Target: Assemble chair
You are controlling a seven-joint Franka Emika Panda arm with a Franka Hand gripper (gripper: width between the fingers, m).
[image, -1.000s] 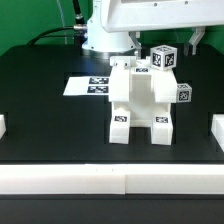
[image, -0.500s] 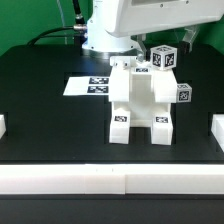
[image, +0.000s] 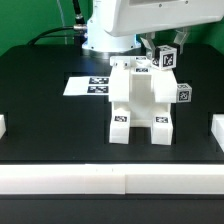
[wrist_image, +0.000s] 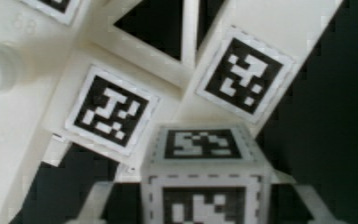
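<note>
White tagged block (image: 165, 59) atop the chair (image: 135, 100), straddled by the end effector (image: 165, 48). Clamped. Keep centred and square.

Exterior view looks slightly down on the whole chair (image: 138, 100); wrist view crowds its tagged pieces.

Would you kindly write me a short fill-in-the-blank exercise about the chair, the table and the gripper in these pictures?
The table under the chair is ___ in colour. The marker board lies to the exterior view's ___ of the chair. The gripper is at the chair's ___ end, not at its feet.
Missing words: black; left; top.
</note>
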